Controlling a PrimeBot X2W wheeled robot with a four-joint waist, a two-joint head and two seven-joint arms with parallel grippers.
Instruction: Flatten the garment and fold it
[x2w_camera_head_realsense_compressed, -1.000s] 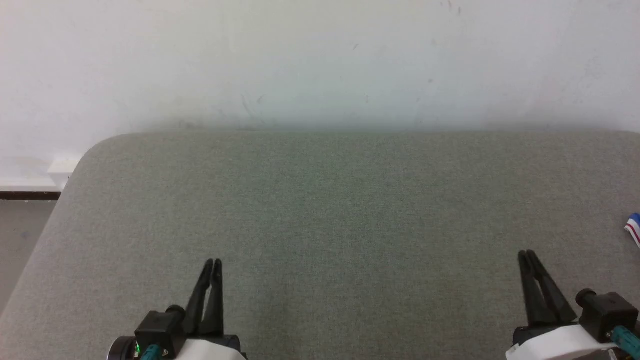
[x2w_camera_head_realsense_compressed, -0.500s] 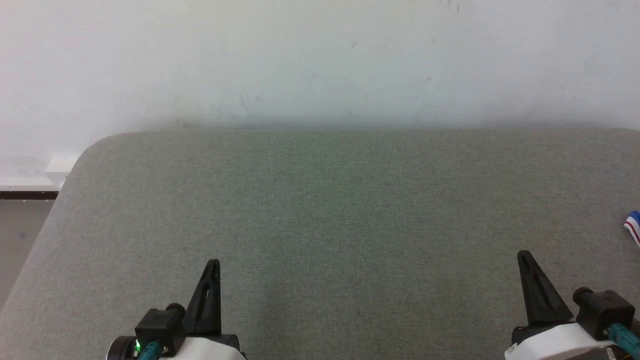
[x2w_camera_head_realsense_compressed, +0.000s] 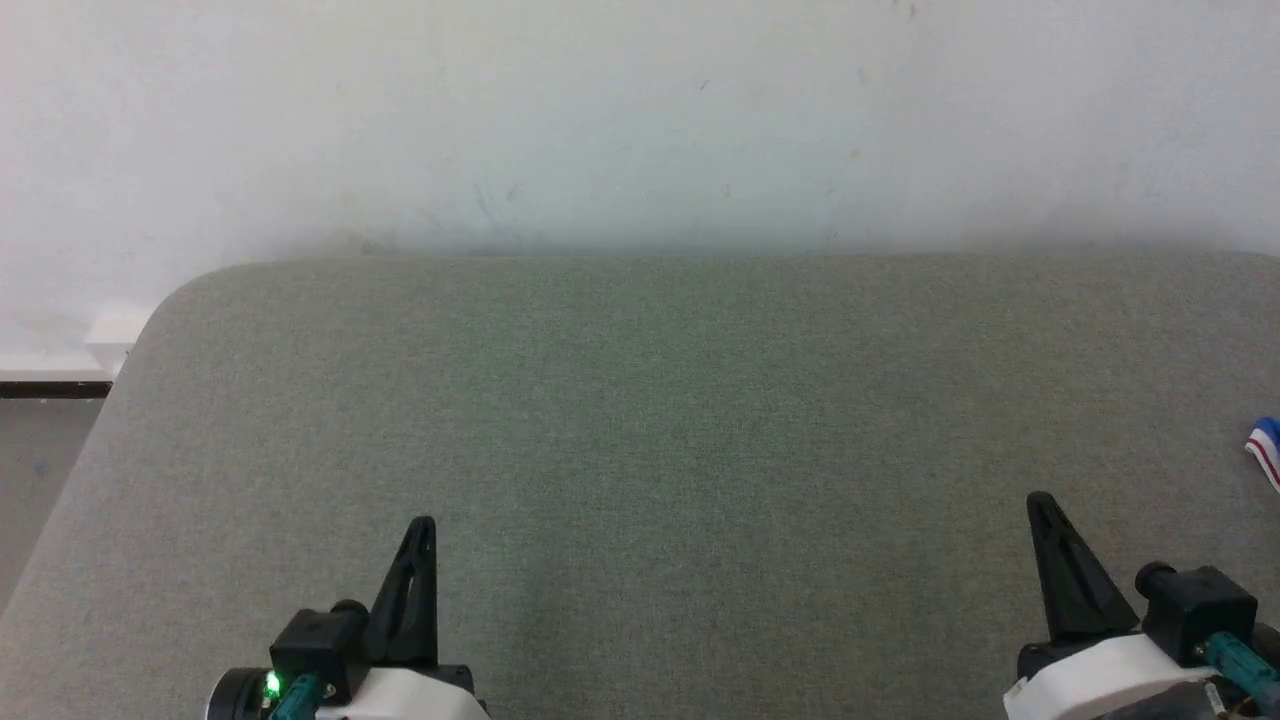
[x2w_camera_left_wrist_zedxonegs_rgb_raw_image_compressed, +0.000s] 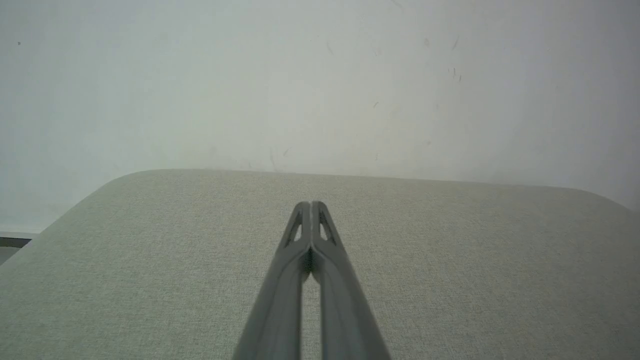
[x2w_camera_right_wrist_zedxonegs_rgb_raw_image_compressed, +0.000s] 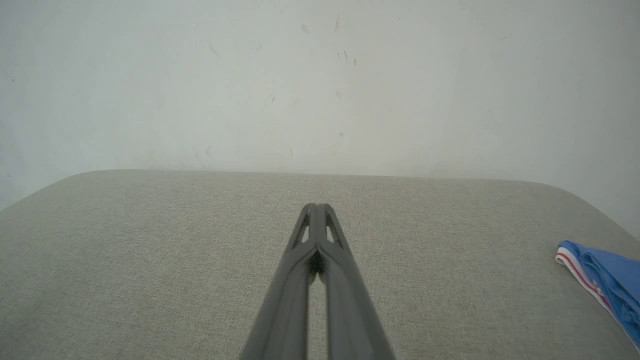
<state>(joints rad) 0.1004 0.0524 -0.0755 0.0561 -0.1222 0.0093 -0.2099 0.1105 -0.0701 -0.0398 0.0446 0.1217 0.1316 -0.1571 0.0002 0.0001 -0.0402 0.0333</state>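
Left gripper (x2w_camera_head_realsense_compressed: 425, 522): two long dark fingers pressed together at the tips, a slim slit left lower down in the left wrist view; they hold nothing and point over bare cloth toward the wall (x2w_camera_head_realsense_compressed: 640, 120).
Right gripper (x2w_camera_head_realsense_compressed: 1038, 497): fingers pressed together the same way, tips meeting, nothing pinched; it sits well apart from the left gripper, bare fabric lying between the two.
Garment (x2w_camera_right_wrist_zedxonegs_rgb_raw_image_compressed: 605, 280): royal-blue cloth with a white band and thin red stripes — its edge reaches into frame on the padded surface (x2w_camera_head_realsense_compressed: 640, 400), off the right gripper's outer side and a little ahead of its fingertips, apart from them. From the left gripper it lies far across, beyond the right gripper.
Garment's lie: gathered and creased where it can be seen, not spread flat; how the rest of it lies cannot be told.
Padded surface: grey-green woven fabric with rounded far corners, running from under both grippers forward to the wall.
Wall: pale and faintly scuffed — straight ahead of both sets of fingers, meeting the surface's far edge.
Floor (x2w_camera_head_realsense_compressed: 30, 450): grey strip off the left gripper's outer side, past the rounded corner, with a dark skirting line (x2w_camera_head_realsense_compressed: 50, 390) above it.
Green light (x2w_camera_head_realsense_compressed: 271, 684): lit on the black housing (x2w_camera_head_realsense_compressed: 315, 640) at the left gripper's base.
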